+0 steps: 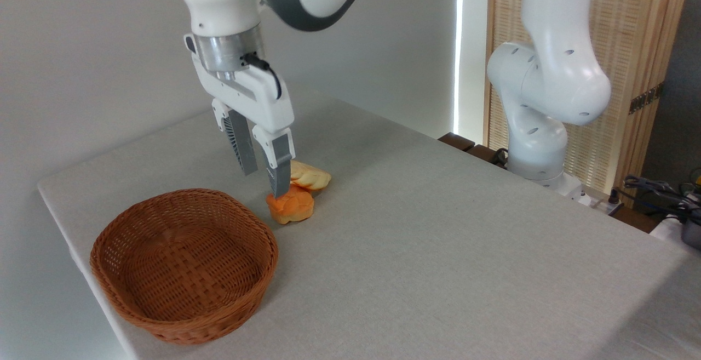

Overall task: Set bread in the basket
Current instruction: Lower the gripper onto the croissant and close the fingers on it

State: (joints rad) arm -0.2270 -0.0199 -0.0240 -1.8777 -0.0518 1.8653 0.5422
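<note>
1. While our hand (264, 182) hangs over the far-left part of the counter (438, 239), we see its two fingers pointing down w/ a clear gap between them, nothing gripped.
2. Our right finger (278, 171) has its tip at the top of the orange bun (291, 206) as seen from this camera; we can't tell if it touches. The left finger ends higher, over bare counter.
3. We see the bread (311, 176), the pale yellow braided loaf, lying on the counter just behind the bun, touching it, partly hidden by the finger, toward the far edge.
4. We see the basket (183, 264) at the near-left corner of the counter, upright, w/ nothing inside, just left of the bun but apart from it.
5. Our arm base (539, 146) stands beyond the counter's right far edge.
</note>
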